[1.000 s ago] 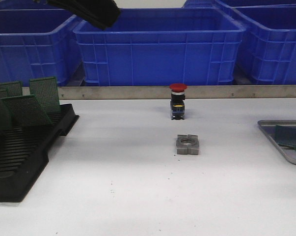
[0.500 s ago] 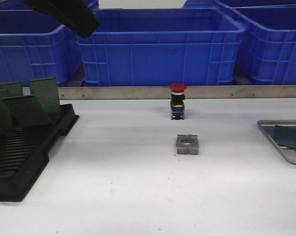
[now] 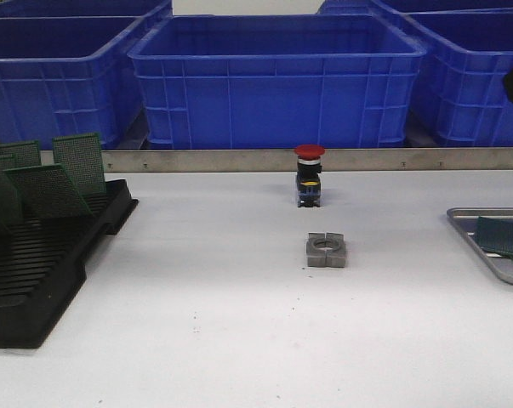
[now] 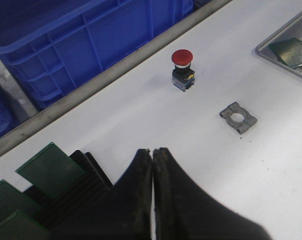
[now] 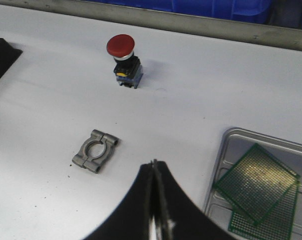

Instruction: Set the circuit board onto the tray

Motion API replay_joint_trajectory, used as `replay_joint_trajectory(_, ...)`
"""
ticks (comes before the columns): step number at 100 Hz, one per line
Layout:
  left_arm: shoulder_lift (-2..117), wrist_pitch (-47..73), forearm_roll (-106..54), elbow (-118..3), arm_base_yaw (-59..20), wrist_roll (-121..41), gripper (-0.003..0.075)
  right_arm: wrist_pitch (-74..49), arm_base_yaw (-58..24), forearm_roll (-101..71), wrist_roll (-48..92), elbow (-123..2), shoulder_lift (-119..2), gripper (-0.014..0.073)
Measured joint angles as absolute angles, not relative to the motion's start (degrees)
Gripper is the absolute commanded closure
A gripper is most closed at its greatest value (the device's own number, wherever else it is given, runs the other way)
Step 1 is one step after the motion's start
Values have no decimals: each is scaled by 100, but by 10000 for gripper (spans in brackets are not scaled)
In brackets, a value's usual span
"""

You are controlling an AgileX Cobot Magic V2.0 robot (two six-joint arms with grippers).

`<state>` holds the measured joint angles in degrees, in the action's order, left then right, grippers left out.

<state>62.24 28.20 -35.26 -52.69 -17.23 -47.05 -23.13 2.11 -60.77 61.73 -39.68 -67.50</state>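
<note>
Front view: taking the red push-button (image 3: 309,174) as the landmark, the black slotted rack (image 3: 35,263) lies far to its left with green circuit boards (image 3: 77,161) standing tilted in its slots — held on edge, likely so each can be nipped from above — and the tray (image 3: 481,246) lies far to its right at the desk (image 3: 196,323) edge of the picture, with a board (image 3: 503,236) lying flat on its floor. A grey split clamp (image 3: 327,251) sits just in front of the button. Neither tool shows here; only a dark scrap of the right arm at the upper right. Left wrist view: the left tool (image 4: 153,152) has its fingers pressed together, holding nothing, hanging above the rack end of the desk, well away from the button (image 4: 182,70). Right wrist view: the right tool (image 5: 154,165) is likewise closed up and empty, poised between the clamp (image 5: 95,151) and the tray (image 5: 231,137), where two boards (image 5: 256,182) lie overlapped — the task looks at least partly done.
</note>
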Motion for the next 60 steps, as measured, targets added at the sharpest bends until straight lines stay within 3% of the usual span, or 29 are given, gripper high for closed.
replay_joint_trajectory(23, 4788, 1700, -3897, -3852, -1723, -4683, 737, -984, -317, -6246, 6215, -2928, -5279, 653)
replay_joint_trajectory(60, 2515, 936, -4314, -2159, -1735, -4679, 737, -905, -393, -6269, 6298, -1748, -2206, 653)
